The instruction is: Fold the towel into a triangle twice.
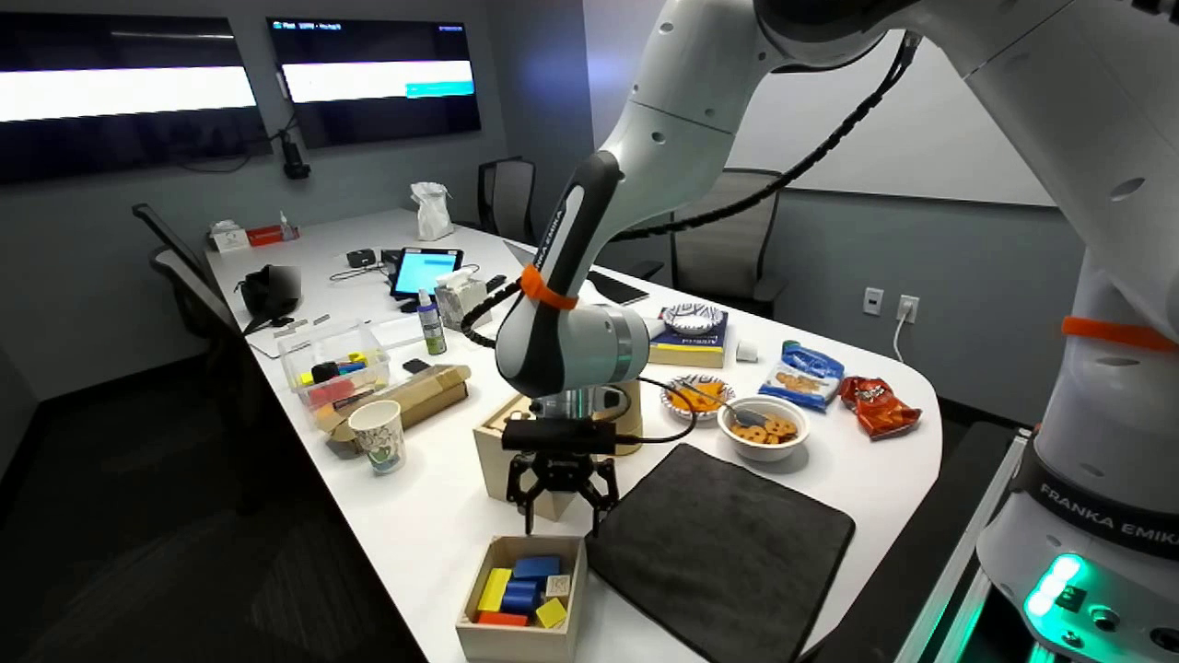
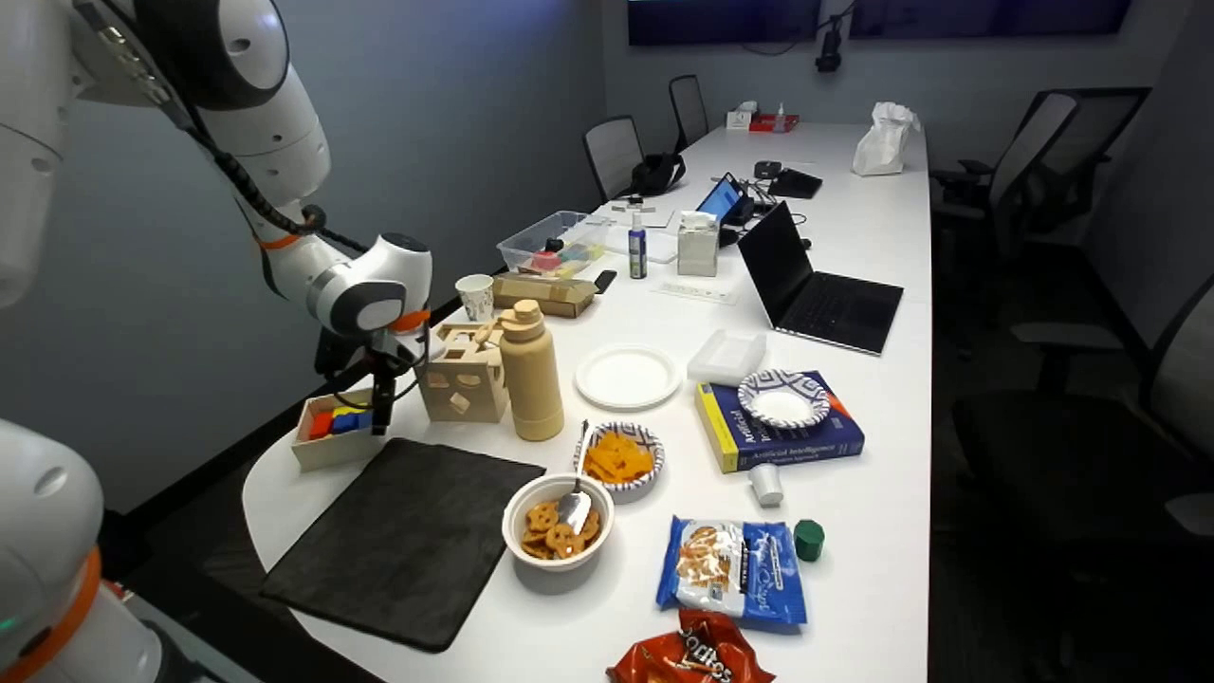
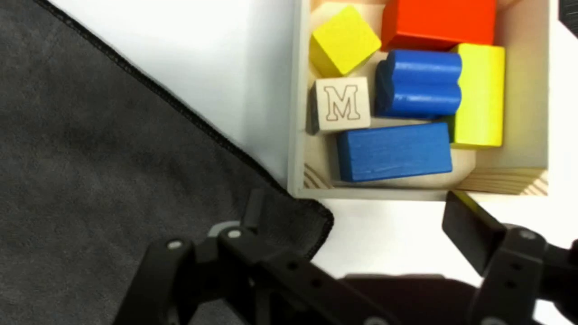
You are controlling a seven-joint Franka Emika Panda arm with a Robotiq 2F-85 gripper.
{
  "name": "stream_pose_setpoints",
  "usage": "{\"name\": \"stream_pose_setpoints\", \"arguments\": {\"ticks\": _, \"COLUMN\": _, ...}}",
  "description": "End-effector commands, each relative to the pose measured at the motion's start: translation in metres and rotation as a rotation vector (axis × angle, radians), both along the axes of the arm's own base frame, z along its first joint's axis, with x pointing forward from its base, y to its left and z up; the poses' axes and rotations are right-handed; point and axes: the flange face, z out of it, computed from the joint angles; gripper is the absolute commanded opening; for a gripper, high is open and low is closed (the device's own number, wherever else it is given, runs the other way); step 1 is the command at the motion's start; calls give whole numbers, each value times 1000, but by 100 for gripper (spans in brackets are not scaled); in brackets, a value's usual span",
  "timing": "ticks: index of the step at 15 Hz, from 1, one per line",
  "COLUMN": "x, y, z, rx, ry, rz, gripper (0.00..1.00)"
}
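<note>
Spread hand [image 3: 356,212], block box [image 3: 524,104] just beside towel [image 3: 113,162], bowl [image 1: 763,452] near

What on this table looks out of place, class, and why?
One patterned paper bowl sits on a textbook, an odd place for a dish. One corner of the towel also seems to overhang the table.

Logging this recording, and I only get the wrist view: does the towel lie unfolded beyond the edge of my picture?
Observer: Yes. An exterior view shows the whole towel spread flat, all four corners out and no fold showing.
Operator: Anything close to an edge I can't see?
Observer: A white snack bowl stands beside it; a gap shows between them in an exterior view.
Operator: Anything tall nearby?
Observer: A tan bottle stands upright next to the wooden shape-sorter.
</note>
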Motion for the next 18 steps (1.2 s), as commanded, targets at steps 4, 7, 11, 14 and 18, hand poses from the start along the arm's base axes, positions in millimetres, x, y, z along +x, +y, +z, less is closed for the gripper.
{"name": "stream_pose_setpoints", "arguments": {"ticks": 4, "x": -35, "y": 7, "z": 12, "rx": -134, "ry": 26, "rz": -110, "gripper": 100}}
{"name": "stream_pose_setpoints", "arguments": {"ticks": 7, "x": -31, "y": 11, "z": 20, "rx": -185, "ry": 13, "rz": -146, "gripper": 100}}
{"name": "stream_pose_setpoints", "arguments": {"ticks": 11, "x": -23, "y": 7, "z": 30, "rx": -246, "ry": -8, "rz": -186, "gripper": 100}}
{"name": "stream_pose_setpoints", "arguments": {"ticks": 14, "x": -17, "y": 2, "z": 34, "rx": -292, "ry": -13, "rz": -198, "gripper": 100}}
{"name": "stream_pose_setpoints", "arguments": {"ticks": 18, "x": -4, "y": 3, "z": 23, "rx": -320, "ry": 32, "rz": -106, "gripper": 100}}
